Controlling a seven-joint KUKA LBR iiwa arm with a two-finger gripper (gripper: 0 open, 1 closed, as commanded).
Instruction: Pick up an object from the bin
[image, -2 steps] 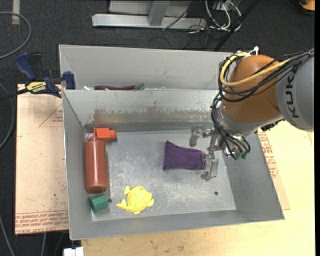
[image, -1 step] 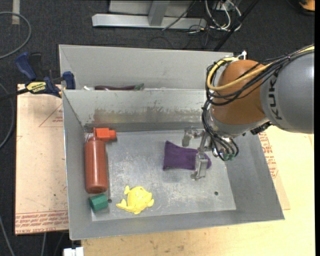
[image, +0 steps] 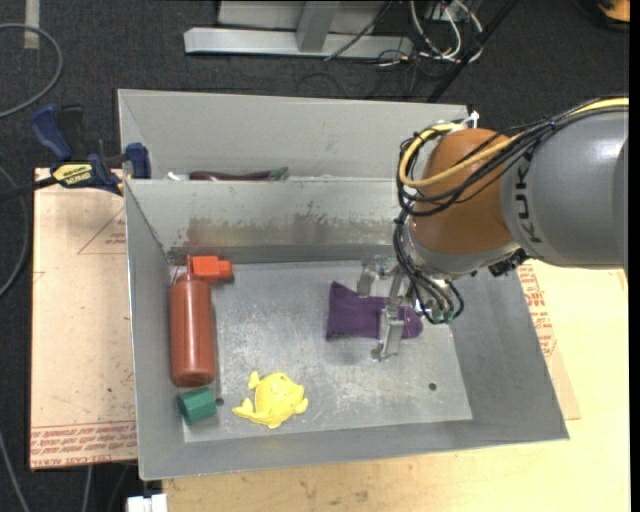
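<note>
we see the gripper at the right end of the purple bag, which lies left-right; grip, we can't tell (red bottle, yellow toy well apart).

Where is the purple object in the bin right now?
The purple object lies right of middle in the bin, its right end under the gripper, well apart from the yellow toy and the red bottle at the left.
</note>
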